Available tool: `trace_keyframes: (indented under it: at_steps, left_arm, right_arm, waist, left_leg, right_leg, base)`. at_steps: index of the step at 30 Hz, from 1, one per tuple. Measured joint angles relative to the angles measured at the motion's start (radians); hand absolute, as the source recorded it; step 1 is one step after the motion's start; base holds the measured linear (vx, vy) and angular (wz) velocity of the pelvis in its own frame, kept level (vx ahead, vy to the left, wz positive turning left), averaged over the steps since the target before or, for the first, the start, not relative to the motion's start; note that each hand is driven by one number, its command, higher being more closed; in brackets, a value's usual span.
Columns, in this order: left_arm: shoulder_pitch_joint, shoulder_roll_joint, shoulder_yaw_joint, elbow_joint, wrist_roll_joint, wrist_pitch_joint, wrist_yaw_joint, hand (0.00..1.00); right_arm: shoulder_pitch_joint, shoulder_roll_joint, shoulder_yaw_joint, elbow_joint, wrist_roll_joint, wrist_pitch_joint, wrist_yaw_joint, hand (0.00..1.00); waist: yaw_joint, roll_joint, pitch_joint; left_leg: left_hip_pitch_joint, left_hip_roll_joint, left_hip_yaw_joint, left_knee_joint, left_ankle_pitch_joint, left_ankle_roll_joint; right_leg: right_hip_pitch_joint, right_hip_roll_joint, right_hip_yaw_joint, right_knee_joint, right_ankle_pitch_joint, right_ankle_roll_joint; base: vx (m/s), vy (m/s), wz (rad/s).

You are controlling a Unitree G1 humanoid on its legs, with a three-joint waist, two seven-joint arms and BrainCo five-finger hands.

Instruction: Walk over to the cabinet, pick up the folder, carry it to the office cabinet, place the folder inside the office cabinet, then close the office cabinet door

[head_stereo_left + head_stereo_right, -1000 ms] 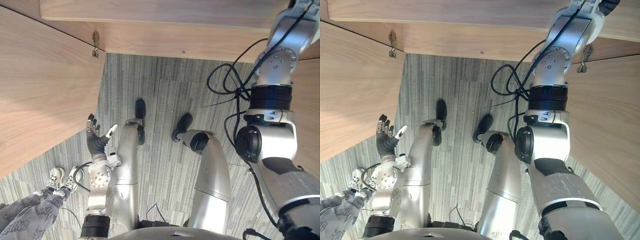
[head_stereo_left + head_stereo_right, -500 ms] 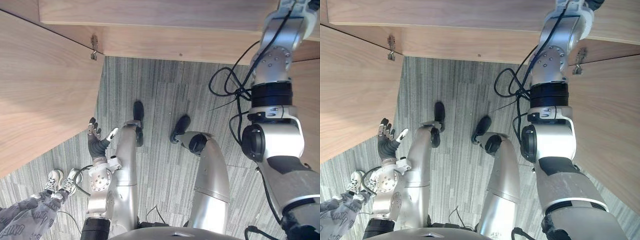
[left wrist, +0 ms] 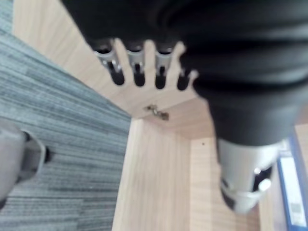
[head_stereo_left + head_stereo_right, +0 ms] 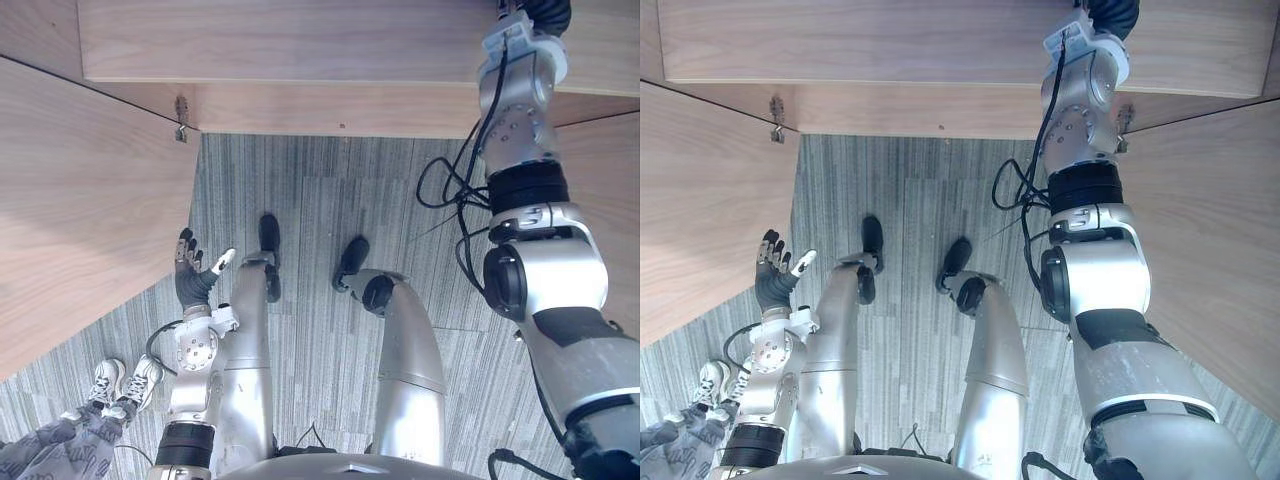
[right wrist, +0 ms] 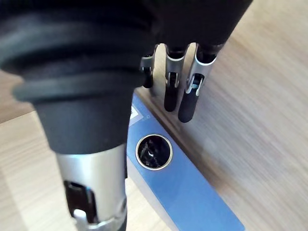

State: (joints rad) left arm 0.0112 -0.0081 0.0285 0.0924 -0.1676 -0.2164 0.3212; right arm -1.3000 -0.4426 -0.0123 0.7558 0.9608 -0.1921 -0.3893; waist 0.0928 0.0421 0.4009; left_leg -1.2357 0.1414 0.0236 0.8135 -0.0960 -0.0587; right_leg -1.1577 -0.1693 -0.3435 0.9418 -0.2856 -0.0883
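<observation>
While the folder [image 5: 187, 192] is lying on the shelf [image 5: 260, 96], the right hand [image 5: 173, 82] is being held above it, straight-fingered, seemingly released; the left hand [image 4: 190, 275] is being held relaxed; door [image 4: 80, 220] unclosed.

A blue folder [image 5: 185, 195] shows its narrow spine, which carries a metal-ringed finger hole [image 5: 154, 151] and a white label [image 3: 288, 185]. It rests against the light wood of the office cabinet [image 4: 300, 45], at the far right. Whether it stands upright or lies flat cannot be told. The cabinet's left door [image 4: 80, 200] and right door [image 4: 1210, 240] both stand open, swung toward the near side.
</observation>
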Motion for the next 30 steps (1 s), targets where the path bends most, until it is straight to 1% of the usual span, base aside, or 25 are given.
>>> trace_keyframes:
  at_steps: [4,6,9,13,14,16,18,19,20,24,25,26,28,30]
  left_arm:
    - [0.003,0.001,0.003,-0.002,-0.007,0.01,-0.003,0.0]
    - [0.004,0.001,0.008,-0.003,-0.022,0.014,-0.004,0.0]
    - [0.006,0.003,0.01,-0.004,-0.026,0.018,-0.007,0.0]
    - [0.006,0.004,0.009,-0.004,-0.026,0.024,-0.007,0.0]
    - [0.006,0.004,0.01,-0.005,-0.026,0.031,-0.006,0.0]
    - [0.006,0.004,0.01,-0.005,-0.026,0.037,-0.006,0.0]
    - [0.006,0.002,0.009,-0.006,-0.026,0.041,-0.005,0.0]
    - [0.006,0.001,0.01,-0.007,-0.026,0.042,-0.004,0.0]
    - [0.006,-0.001,0.01,-0.008,-0.026,0.043,-0.002,0.0]
    - [0.006,-0.013,0.007,-0.008,-0.026,0.059,-0.001,0.0]
    - [0.007,-0.011,0.008,-0.008,-0.026,0.06,0.0,0.0]
    - [0.007,-0.01,0.01,-0.008,-0.026,0.063,0.003,0.0]
    - [0.001,-0.014,0.007,-0.007,-0.025,0.072,0.003,0.0]
    - [-0.005,-0.015,0.008,-0.007,-0.024,0.077,0.003,0.0]
  right_arm:
    - [0.004,0.012,0.001,0.006,0.089,-0.003,0.009,0.0]
    - [0.012,0.046,-0.001,0.002,0.151,-0.025,0.009,0.0]
    - [0.05,0.083,-0.002,-0.063,0.192,-0.037,0.008,0.0]
    - [0.107,0.123,-0.012,-0.202,0.218,-0.08,0.003,0.0]
    - [0.128,0.137,-0.026,-0.242,0.23,-0.099,0.0,0.0]
    - [0.14,0.161,-0.054,-0.276,0.253,-0.124,-0.004,0.0]
    - [0.181,0.182,-0.083,-0.344,0.262,-0.162,-0.008,0.0]
    - [0.192,0.189,-0.089,-0.366,0.263,-0.171,-0.01,0.0]
    - [0.217,0.203,-0.094,-0.416,0.262,-0.187,-0.016,0.0]
    - [0.295,0.215,-0.095,-0.537,0.258,-0.21,-0.036,0.0]
    - [0.319,0.23,-0.101,-0.562,0.254,-0.222,-0.036,0.0]
    - [0.341,0.248,-0.104,-0.575,0.251,-0.223,-0.036,0.0]
    - [0.381,0.27,-0.101,-0.588,0.249,-0.222,-0.036,0.0]
    - [0.393,0.278,-0.098,-0.588,0.249,-0.218,-0.036,0.0]
  waist:
    - [-0.008,0.0,0.0]
    - [-0.014,0.0,0.0]
    - [-0.012,0.0,0.0]
    - [-0.014,0.0,0.0]
    - [-0.014,0.0,0.0]
    - [-0.016,0.0,0.0]
    - [-0.017,-0.001,0.0]
    - [-0.017,-0.001,0.0]
    - [-0.014,-0.001,0.0]
    - [-0.015,-0.003,0.0]
    - [-0.014,-0.014,-0.006]
    - [-0.013,-0.028,-0.014]
    - [-0.017,-0.037,-0.019]
    - [-0.016,-0.039,-0.019]
  left_leg:
    - [0.025,0.001,0.008,-0.02,0.003,0.005]
    - [0.047,0.003,0.008,-0.028,0.003,0.005]
    - [0.07,0.009,0.011,-0.034,0.003,0.004]
    - [0.08,0.009,0.013,-0.044,0.004,0.003]
    - [0.09,0.009,0.014,-0.049,0.005,0.002]
    - [0.101,0.01,0.015,-0.05,0.005,0.002]
    - [0.123,0.011,0.015,-0.054,0.005,0.002]
    - [0.128,0.012,0.016,-0.059,0.005,0.002]
    - [0.139,0.014,0.025,-0.063,-0.001,0.007]
    - [0.168,0.016,0.038,-0.065,-0.017,0.014]
    - [0.175,0.017,0.045,-0.066,-0.022,0.018]
    - [0.181,0.018,0.056,-0.066,-0.027,0.019]
    - [0.194,0.017,0.057,-0.062,-0.037,0.019]
    - [0.2,0.017,0.057,-0.063,-0.041,0.02]
  right_leg:
    - [0.024,0.003,0.002,-0.025,0.011,0.001]
    - [0.046,0.007,0.002,-0.037,0.013,0.002]
    - [0.069,0.016,0.004,-0.05,0.016,0.003]
    - [0.076,0.017,0.004,-0.054,0.016,0.003]
    - [0.083,0.018,0.004,-0.058,0.017,0.002]
    - [0.093,0.019,0.004,-0.061,0.017,0.001]
    - [0.116,0.024,0.005,-0.071,0.019,0.002]
    - [0.121,0.026,0.006,-0.074,0.02,0.003]
    - [0.131,0.028,0.006,-0.086,0.018,0.011]
    - [0.159,0.028,0.014,-0.095,0.014,0.023]
    - [0.161,0.028,0.022,-0.097,0.013,0.025]
    - [0.162,0.028,0.03,-0.097,0.012,0.027]
    - [0.181,0.028,0.029,-0.106,0.013,0.027]
    - [0.189,0.028,0.03,-0.112,0.013,0.028]
  base:
    - [0.01,0.015,-0.01]
    - [0.01,0.011,-0.02]
    - [0.0,0.006,-0.07]
    - [0.0,0.0,0.0]
    - [0.0,0.0,0.0]
    - [0.0,0.0,0.0]
    - [0.0,0.0,0.0]
    - [0.0,0.008,-0.06]
    - [-0.01,0.011,-0.07]
    - [0.0,0.026,-0.07]
    - [0.02,0.031,-0.1]
    - [0.03,0.026,-0.1]
    - [0.05,0.035,-0.03]
    - [0.05,0.034,-0.02]
